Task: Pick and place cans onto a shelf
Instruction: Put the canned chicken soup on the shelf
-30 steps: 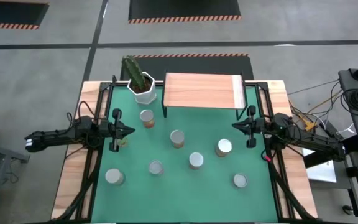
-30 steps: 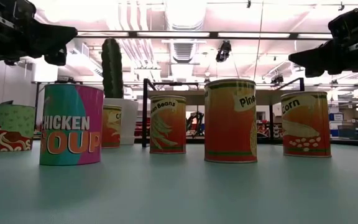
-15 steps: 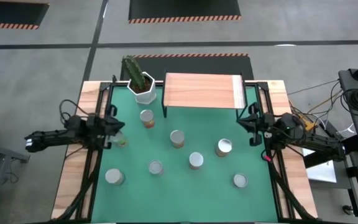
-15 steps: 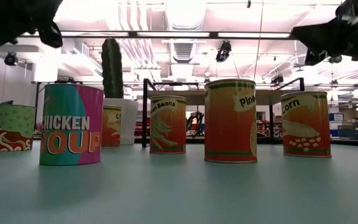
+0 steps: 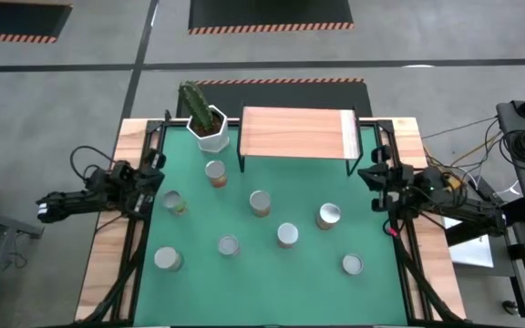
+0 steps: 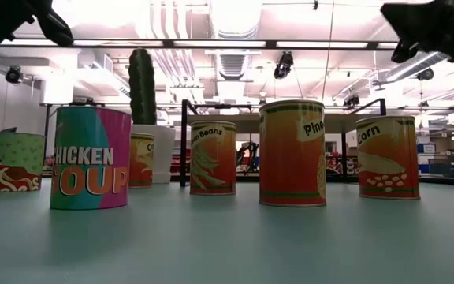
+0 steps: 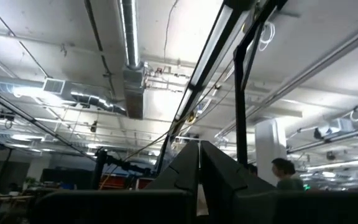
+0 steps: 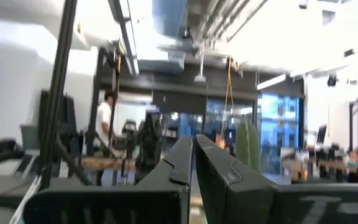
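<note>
Eight small tin cans with silvery tops stand scattered on the green mat of the wooden table [image 5: 108, 264], all upright, none touching. From above you get only lids: one [image 5: 214, 171] near the white hexagonal cactus pot [image 5: 211, 135], one [image 5: 172, 201] by the left edge, one [image 5: 260, 201] mid-mat, one [image 5: 328, 215] to its right, then four nearer: [image 5: 287, 234], [image 5: 229, 245], [image 5: 167, 259], and the last [image 5: 352, 264] at near right. The low light-wood shelf on black legs [image 5: 296, 133] stands at the far edge, top bare.

Down at table height the labels show instead: a teal-and-pink "Chicken Soup" can [image 6: 90, 158], an orange beans can [image 6: 212, 157], a tall orange can [image 6: 292, 153], a corn can [image 6: 388, 157], and a green one [image 6: 16, 161] at far left.

The left gripper [image 5: 149, 176] hangs over the table's left edge, the right gripper [image 5: 376, 175] over the right edge. Each wrist view shows its fingers [image 7: 185, 169] [image 8: 180, 163] pressed together, holding nothing, pointed up at the ceiling.
</note>
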Robot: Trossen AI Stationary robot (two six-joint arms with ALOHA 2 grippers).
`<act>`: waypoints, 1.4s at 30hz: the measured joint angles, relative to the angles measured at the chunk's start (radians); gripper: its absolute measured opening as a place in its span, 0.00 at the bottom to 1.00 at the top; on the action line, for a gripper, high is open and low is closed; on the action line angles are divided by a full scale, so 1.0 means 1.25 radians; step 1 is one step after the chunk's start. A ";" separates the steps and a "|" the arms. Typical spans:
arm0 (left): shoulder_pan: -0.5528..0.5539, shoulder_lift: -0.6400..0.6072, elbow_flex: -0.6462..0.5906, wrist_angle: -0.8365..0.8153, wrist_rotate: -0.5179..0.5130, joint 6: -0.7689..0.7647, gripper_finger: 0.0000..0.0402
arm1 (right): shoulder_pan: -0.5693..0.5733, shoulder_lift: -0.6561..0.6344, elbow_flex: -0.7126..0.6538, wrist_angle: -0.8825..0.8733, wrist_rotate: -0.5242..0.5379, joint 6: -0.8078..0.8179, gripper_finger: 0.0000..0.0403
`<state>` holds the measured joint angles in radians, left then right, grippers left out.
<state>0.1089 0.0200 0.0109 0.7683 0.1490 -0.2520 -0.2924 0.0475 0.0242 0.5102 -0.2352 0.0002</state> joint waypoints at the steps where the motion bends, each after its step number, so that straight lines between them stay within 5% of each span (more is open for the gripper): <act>1: -0.001 0.000 0.000 0.003 0.000 -0.008 0.00 | 0.000 0.000 0.000 0.012 0.000 0.000 0.02; 23: -0.037 0.272 0.128 0.075 -0.021 -0.115 0.00 | 0.000 0.012 0.000 0.182 0.037 -0.093 0.02; 36: -0.072 0.453 0.249 -0.074 -0.021 -0.132 0.00 | 0.000 0.088 0.044 0.207 0.043 -0.062 0.02; 42: -0.079 0.529 0.350 -0.244 -0.021 -0.170 0.00 | 0.000 0.180 0.084 0.205 0.042 -0.076 0.02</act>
<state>0.0098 0.6809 0.4479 0.4637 0.1226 -0.4645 -0.2924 0.2719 0.1289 0.7665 -0.1823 -0.0950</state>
